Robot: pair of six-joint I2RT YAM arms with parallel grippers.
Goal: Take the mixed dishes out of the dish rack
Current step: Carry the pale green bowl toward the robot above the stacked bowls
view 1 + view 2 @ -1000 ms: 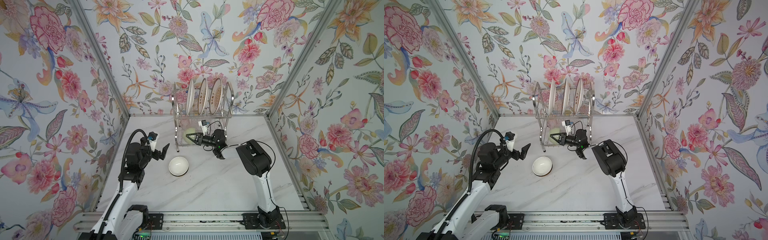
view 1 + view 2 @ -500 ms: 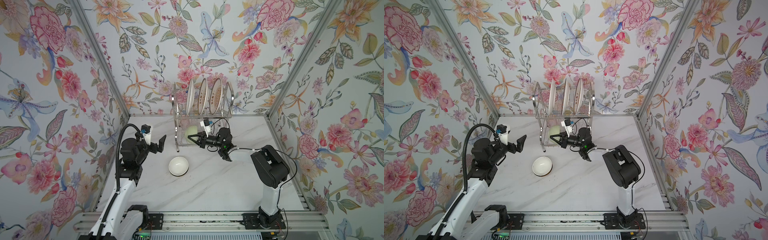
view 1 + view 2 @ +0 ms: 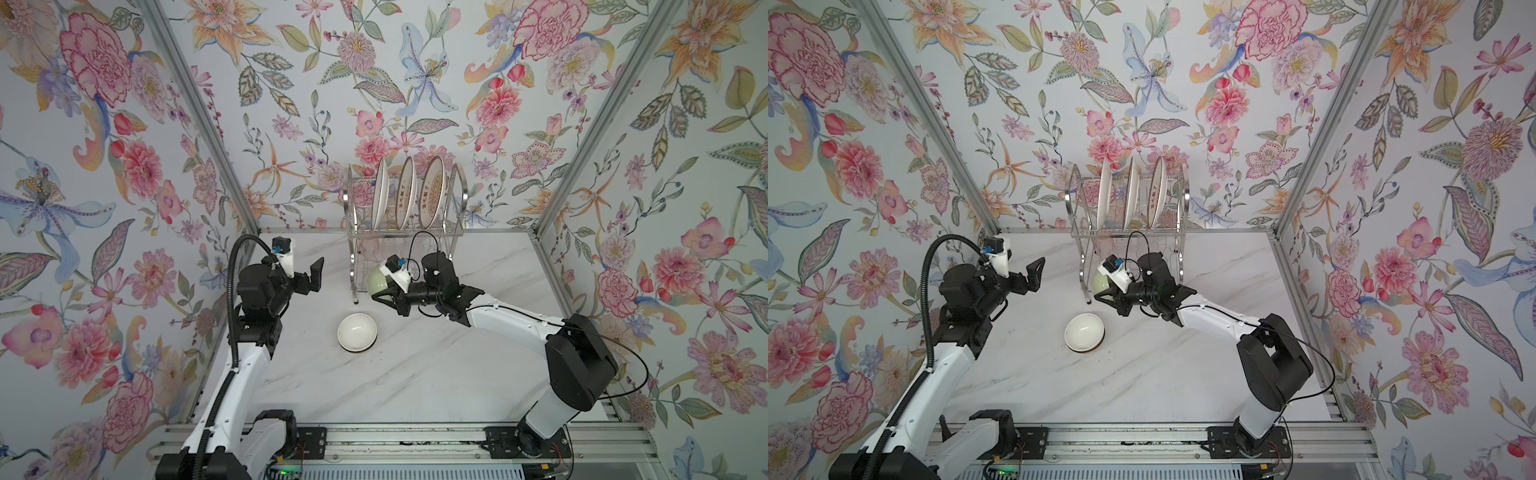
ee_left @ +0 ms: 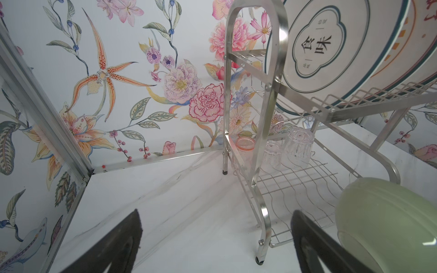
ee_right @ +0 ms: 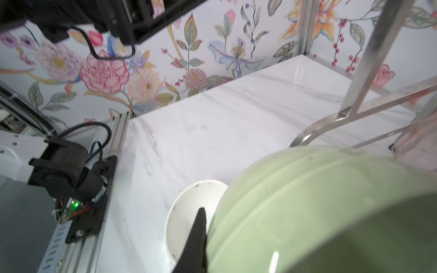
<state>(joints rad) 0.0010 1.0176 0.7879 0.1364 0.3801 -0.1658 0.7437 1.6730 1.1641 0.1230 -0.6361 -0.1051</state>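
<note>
Since every dish looks glazed or glassy, I would treat them all as stiff, slick and breakable. The rack (image 3: 415, 234) stands at the far edge of the surface (image 3: 415, 374), with three plates (image 3: 406, 193) on edge in its upper tier. These are probably the heaviest pieces, best pinched at the top rim and lifted straight up out of the wires. At the near end of the lower tier, the right hand (image 3: 384, 291) is clamped on the rim of a green bowl (image 3: 377, 280), tipped on its side above the surface. Such a rim pinch could slip or swing, so a slow carry seems wise. A white bowl (image 3: 357, 332) sits upright near the surface's middle. The left hand (image 3: 311, 277) hangs wide open and empty toward the left edge. Two clear cups (image 4: 298, 144) and a pink cup (image 4: 246, 143) sit deep in the lower tier. They look light and thin, and would suit a gentle grip across the wall.
</note>
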